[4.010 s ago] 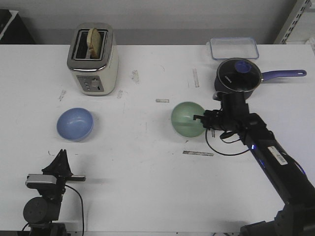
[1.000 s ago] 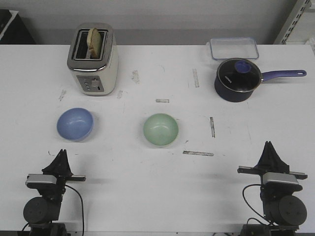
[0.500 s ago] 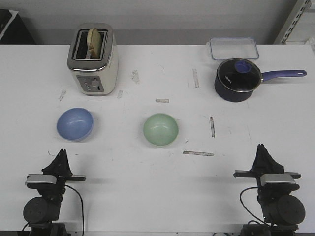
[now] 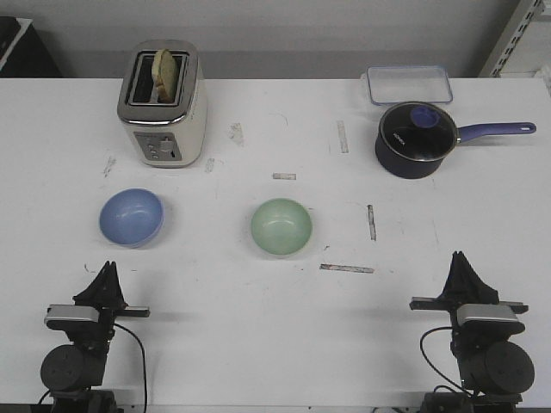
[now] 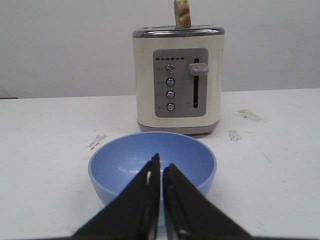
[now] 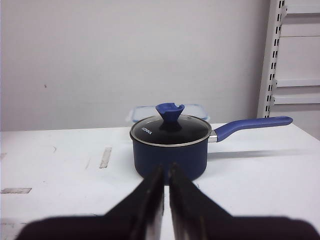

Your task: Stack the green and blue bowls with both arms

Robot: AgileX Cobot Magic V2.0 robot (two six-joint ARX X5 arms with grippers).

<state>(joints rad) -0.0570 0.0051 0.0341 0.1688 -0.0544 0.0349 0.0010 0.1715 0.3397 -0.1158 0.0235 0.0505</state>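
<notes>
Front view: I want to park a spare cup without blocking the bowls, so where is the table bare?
Bare table runs along the near edge between the left gripper and right gripper. More lies between the cream toaster and the dark blue lidded saucepan. It is tighter between the glossy periwinkle blue bowl and pale mint green bowl.

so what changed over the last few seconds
The right gripper let go of the green bowl, which it had carried leftward toward the middle of the table, and pulled back to the near edge; its fingers are now shut and empty. The left gripper, blue bowl, toaster and saucepan stayed put.
</notes>
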